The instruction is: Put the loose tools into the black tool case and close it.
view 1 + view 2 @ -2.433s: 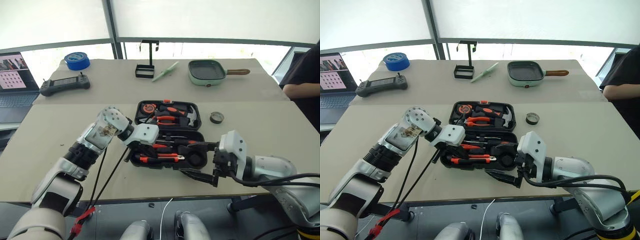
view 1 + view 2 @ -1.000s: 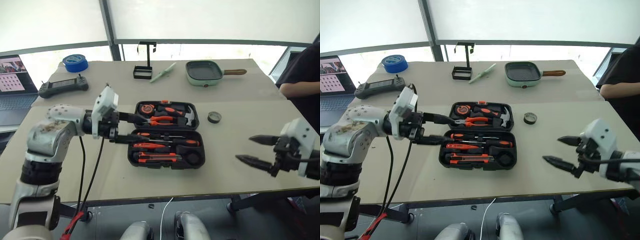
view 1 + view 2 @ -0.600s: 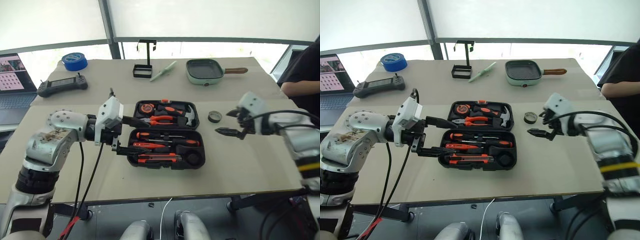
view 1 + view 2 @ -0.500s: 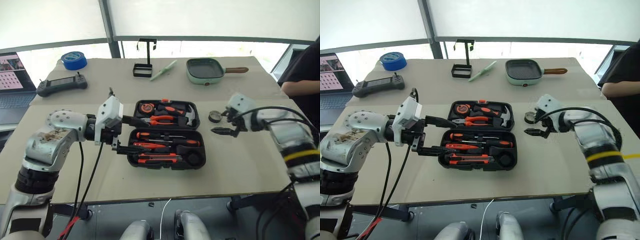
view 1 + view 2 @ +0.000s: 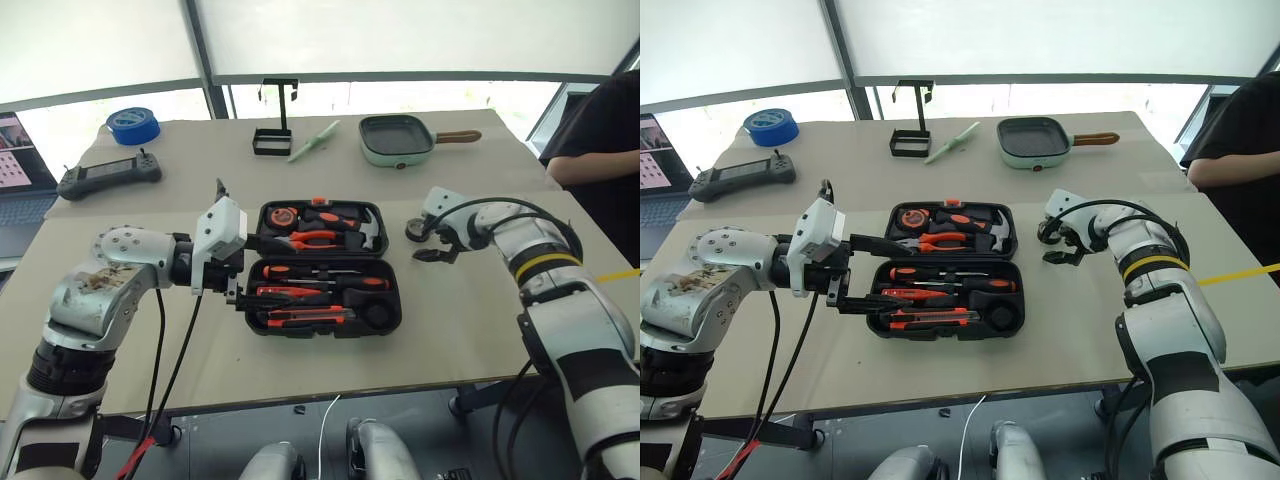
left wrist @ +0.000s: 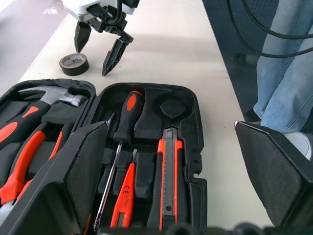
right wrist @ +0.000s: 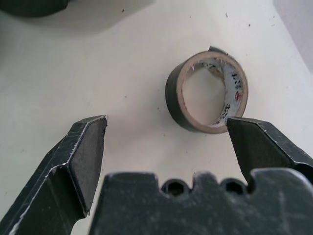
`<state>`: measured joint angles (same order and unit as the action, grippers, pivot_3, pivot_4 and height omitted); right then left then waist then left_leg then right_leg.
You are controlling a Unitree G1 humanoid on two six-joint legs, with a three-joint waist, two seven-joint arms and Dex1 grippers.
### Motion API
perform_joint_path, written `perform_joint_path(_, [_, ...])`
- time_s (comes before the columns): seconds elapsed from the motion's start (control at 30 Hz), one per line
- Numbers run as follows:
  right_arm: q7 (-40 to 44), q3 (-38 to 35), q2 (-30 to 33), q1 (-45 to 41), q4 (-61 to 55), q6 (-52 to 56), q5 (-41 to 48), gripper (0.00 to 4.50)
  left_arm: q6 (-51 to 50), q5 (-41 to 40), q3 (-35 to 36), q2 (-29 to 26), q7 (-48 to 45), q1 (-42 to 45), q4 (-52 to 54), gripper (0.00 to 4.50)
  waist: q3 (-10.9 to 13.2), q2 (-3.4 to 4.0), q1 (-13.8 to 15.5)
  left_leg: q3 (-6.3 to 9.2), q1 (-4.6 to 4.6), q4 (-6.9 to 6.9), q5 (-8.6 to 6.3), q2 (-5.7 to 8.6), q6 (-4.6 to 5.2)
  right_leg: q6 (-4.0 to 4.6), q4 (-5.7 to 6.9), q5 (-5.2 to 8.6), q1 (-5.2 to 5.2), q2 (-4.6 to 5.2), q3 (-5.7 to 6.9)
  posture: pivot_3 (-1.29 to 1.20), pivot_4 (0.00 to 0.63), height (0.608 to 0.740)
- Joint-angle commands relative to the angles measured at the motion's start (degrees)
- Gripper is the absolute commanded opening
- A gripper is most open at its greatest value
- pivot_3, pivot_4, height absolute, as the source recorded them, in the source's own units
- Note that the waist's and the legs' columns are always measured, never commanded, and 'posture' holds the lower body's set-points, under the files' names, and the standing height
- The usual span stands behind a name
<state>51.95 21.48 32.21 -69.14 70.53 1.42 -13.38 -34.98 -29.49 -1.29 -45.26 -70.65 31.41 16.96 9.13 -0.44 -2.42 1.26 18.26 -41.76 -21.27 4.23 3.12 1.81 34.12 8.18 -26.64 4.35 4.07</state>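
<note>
The black tool case point(image 5: 392, 300) lies open in the middle of the table. Its near half holds two orange-and-black screwdrivers point(image 5: 312, 271), a slim orange tool point(image 6: 124, 190) and the utility knife point(image 5: 310, 318); its round recess point(image 6: 171, 107) is bare. The small dark tape roll point(image 7: 208, 93) lies on the table to the right of the case. My right gripper point(image 7: 168, 132) hovers open just short of the roll, one fingertip point(image 7: 254, 134) close beside it. My left gripper point(image 5: 890, 275) stands wide open over the case's left end, holding nothing.
The far half of the case holds pliers, a hammer point(image 5: 368, 228) and a tape measure. At the back are a blue tape roll point(image 5: 132, 124), a black controller point(image 5: 108, 175), a black stand point(image 5: 268, 135) and a green pan point(image 5: 395, 140). A person point(image 5: 600, 130) sits at the right.
My right arm has swung from the table's near right edge forward and left to the small tape roll, staying open. The left gripper has drawn back left to the case's left end.
</note>
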Motion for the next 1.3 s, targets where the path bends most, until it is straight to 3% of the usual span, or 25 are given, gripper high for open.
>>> perform_joint_path(0.03, [-2.26, -1.49, -0.39, -1.5, 1.65, -2.77, -1.33, 4.5, 1.58, -0.19, 0.3, -0.61, 0.34, -0.1, 1.75, 4.43, 0.0, 0.01, -0.04, 0.0, 0.0, 0.0, 0.0, 0.0, 0.0, 0.0, 0.0, 0.0, 0.0, 0.0, 0.0, 0.0, 0.15, 0.74])
perform_joint_path(0.1, [-2.93, -1.39, -0.67, -1.31, 2.4, -3.36, -2.14, 4.5, 1.81, -0.04, 0.26, -0.68, 0.36, -0.12, 1.63, 4.43, 0.0, 0.01, -0.08, 0.01, -0.03, 0.0, 0.0, 0.0, 0.0, 0.0, 0.01, 0.0, 0.01, 0.0, 0.0, 0.0, 0.15, 0.74])
perform_joint_path(0.2, [-3.84, -1.48, -1.07, -1.02, 3.21, -3.97, -3.01, 3.77, 2.17, 0.25, 0.09, -0.71, 0.39, 0.09, 1.35, 4.5, 0.0, 0.01, -0.12, 0.01, -0.08, 0.0, 0.0, 0.0, -0.01, 0.0, 0.01, 0.0, 0.07, 0.0, 0.0, 0.0, 0.15, 0.74])
perform_joint_path(0.57, [-3.52, -4.43, -1.63, -1.38, 3.96, -5.61, -3.04, 0.02, 2.94, 0.51, -0.58, -0.65, 0.36, 0.59, 0.82, 4.5, 0.05, 0.1, -0.18, 0.02, -0.12, 0.01, 0.01, 0.0, -0.02, 0.01, 0.01, 0.0, 0.1, -0.01, 0.02, 0.0, 0.15, 0.74])
perform_joint_path(0.7, [2.09, -5.83, 0.64, -2.0, 1.9, -7.79, -2.09, 0.02, 2.74, 0.34, -1.27, -1.5, -0.39, -0.37, 1.44, 4.5, 0.1, 0.18, -0.16, 0.02, -0.12, 0.01, 0.01, -0.01, -0.02, 0.02, 0.01, 0.0, 0.11, 0.0, 0.01, 0.0, 0.15, 0.74])
perform_joint_path(0.87, [19.76, -9.93, 2.97, -0.12, -8.23, -4.5, 4.87, 0.02, 4.03, 0.54, -2.58, -3.73, -2.64, -3.75, 2.98, 4.5, 0.27, 0.46, -0.18, 0.02, -0.11, 0.01, 0.01, -0.01, -0.02, 0.01, -0.01, 0.0, 0.1, 0.0, -0.01, 0.0, 0.15, 0.74])
perform_joint_path(0.93, [29.72, -10.81, 5.6, 6.34, -25.72, 4.71, 11.32, 0.02, 5.64, 1.62, -3.32, -4.29, -3.48, -5.13, 2.85, 4.5, 0.27, 0.46, -0.07, 0.04, -0.08, 0.01, 0.01, -0.04, -0.02, 0.02, 0.0, 0.01, 0.08, -0.02, 0.01, 0.0, 0.15, 0.74])
perform_joint_path(1.0, [34.42, -11.43, 8.03, 13.01, -43.09, 14.7, 16.75, 0.02, 6.85, 2.38, -3.88, -4.47, -3.93, -5.77, 2.27, 4.5, 0.28, 0.47, 0.5, 0.15, -0.04, -0.03, 0.01, -0.08, -0.02, 0.05, 0.01, 0.02, 0.08, -0.01, 0.08, 0.0, 0.15, 0.74])
perform_joint_path(1.07, [34.8, -10.44, 10.3, 22.6, -64.67, 24.35, 21.75, 0.02, 8.84, 3.87, -5.33, -4.23, -4.64, -5.47, 0.63, 4.5, 0.28, 0.49, 1.32, 0.22, 0.13, -0.03, 0.0, -0.07, -0.02, 0.05, 0.01, 0.02, -0.02, 0.0, 0.13, 0.0, 0.15, 0.74])
perform_joint_path(1.13, [33.62, -9.26, 11.57, 28.03, -76.17, 28.72, 22.98, 0.02, 10.3, 4.88, -6.24, -4.02, -5.23, -5.0, -0.59, 4.5, 0.29, 0.51, 1.85, 0.22, 0.2, -0.06, 0.0, -0.07, -0.01, 0.05, 0.03, 0.02, -0.1, -0.01, 0.12, 0.0, 0.15, 0.74])
perform_joint_path(1.3, [29.66, -5.79, 13.9, 32.79, -83.05, 29.14, 19.75, 0.02, 11.34, 5.34, -7.04, -3.37, -6.07, -3.08, -2.52, 4.5, 0.29, 0.49, 2.52, 0.18, 0.19, -0.09, -0.01, 0.0, 0.01, 0.02, 0.04, -0.04, -0.1, 0.0, 0.0, 0.0, 0.15, 0.74])
